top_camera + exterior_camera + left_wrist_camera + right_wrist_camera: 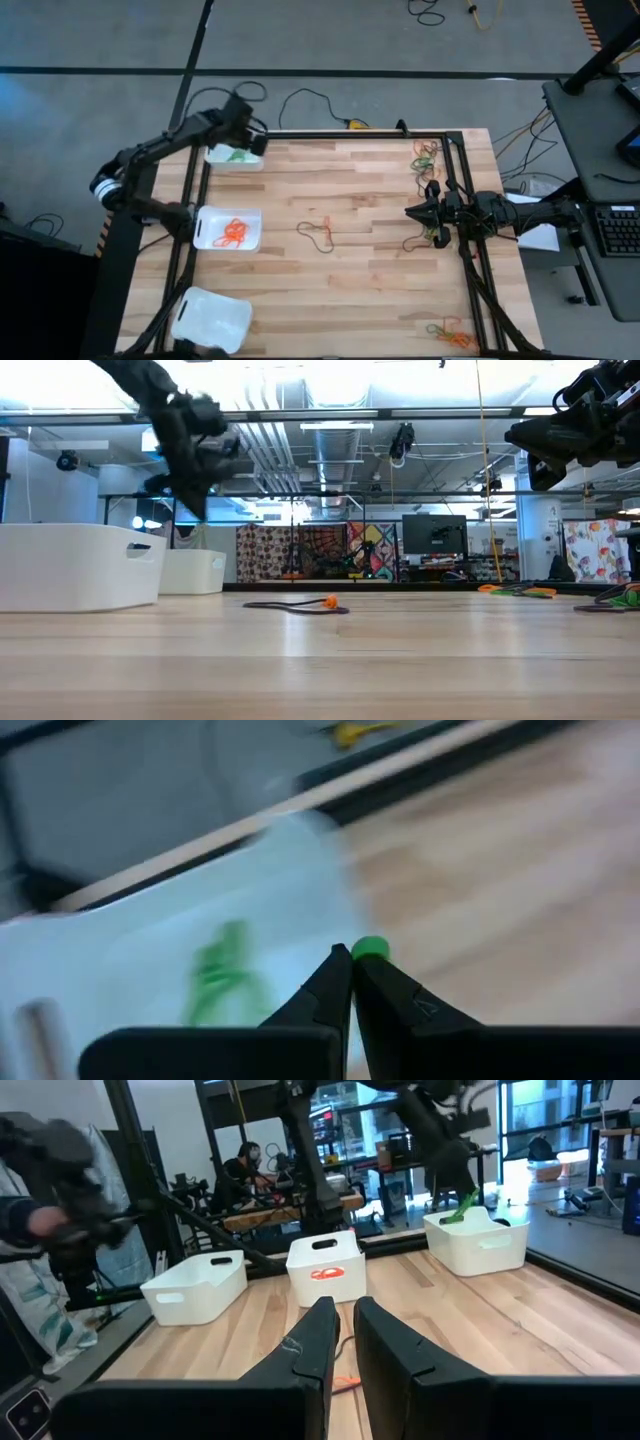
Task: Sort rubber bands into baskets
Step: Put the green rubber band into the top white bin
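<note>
Above the far basket [236, 157], the left gripper [352, 960] hangs with its jaws pressed together on a green band [371, 947], and more green bands [218, 975] already lie inside. To do this step well, I think it should open only when fully over the tray (the tips seem near its rim). Over the right side, the right gripper [345, 1315] waits nearly closed, holding nothing visible.

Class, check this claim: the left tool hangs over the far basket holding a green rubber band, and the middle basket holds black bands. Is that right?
One detail is wrong. The left tool does hang over the far basket with a green rubber band pinched in it, but the middle basket holds orange bands, not black ones, as the high view shows.
</note>
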`<state>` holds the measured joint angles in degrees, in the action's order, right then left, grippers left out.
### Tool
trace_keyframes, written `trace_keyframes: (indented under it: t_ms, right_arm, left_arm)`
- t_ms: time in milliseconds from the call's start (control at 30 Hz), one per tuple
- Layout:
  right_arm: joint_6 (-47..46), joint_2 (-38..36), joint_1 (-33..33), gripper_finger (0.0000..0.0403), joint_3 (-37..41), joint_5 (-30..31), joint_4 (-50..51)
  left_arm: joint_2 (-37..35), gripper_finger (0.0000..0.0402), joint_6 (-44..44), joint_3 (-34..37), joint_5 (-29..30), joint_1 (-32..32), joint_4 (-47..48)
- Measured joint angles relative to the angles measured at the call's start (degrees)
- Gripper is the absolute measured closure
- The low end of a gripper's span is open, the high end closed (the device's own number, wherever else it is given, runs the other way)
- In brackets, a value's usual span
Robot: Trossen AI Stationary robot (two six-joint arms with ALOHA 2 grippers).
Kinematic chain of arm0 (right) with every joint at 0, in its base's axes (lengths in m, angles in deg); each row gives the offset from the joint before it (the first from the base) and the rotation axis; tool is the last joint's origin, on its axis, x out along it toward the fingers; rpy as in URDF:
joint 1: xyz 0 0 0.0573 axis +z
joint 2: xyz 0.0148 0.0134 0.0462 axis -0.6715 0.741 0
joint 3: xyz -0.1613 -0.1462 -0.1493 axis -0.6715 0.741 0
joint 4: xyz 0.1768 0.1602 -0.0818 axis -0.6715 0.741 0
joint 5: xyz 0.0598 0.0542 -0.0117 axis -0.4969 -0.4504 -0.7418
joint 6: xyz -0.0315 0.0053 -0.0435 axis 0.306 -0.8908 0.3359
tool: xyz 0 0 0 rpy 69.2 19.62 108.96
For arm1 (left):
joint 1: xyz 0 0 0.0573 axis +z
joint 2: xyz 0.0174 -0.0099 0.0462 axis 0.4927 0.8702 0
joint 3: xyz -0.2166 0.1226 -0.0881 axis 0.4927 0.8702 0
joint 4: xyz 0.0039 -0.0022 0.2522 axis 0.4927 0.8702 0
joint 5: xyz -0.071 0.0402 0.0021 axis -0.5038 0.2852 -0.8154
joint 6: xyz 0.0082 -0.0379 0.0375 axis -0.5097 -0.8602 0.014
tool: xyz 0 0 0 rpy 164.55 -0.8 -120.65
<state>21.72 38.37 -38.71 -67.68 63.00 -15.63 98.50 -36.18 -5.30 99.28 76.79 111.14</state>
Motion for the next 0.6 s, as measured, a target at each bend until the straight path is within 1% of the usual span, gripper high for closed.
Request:
trace_keyframes:
  t_ms: [133, 267, 367, 500, 567, 600]
  right_arm:
    - [0.00, 0.00, -0.01, 0.0369, -0.02, 0.00, -0.01]
    - [0.00, 0.00, -0.01, 0.0369, 0.00, 0.00, 0.00]
    - [0.00, 0.00, -0.01, 0.0369, -0.02, 0.00, 0.00]
    - [0.23, 0.00, -0.01, 0.0369, 0.00, 0.01, 0.01]
    - [3.70, 0.00, -0.10, 0.0369, -0.02, 1.23, 0.39]
    - [5.68, 0.02, -0.11, 0.0369, -0.01, 3.14, 0.40]
  left_arm:
    - [2.34, 0.0402, 3.99, 0.00, 4.38, 7.15, 2.51]
    - [4.68, 0.0401, 6.05, 0.00, 4.91, 11.72, 3.30]
    - [6.93, 0.0402, 7.96, 0.00, 4.86, 13.27, 3.15]
    - [9.21, 0.0401, 9.71, 0.00, 4.88, 13.64, 4.27]
    - [10.24, 0.0402, 9.75, 0.00, 4.85, 13.59, 5.02]
    - [10.53, 0.0401, 9.71, 0.00, 4.86, 13.56, 5.15]
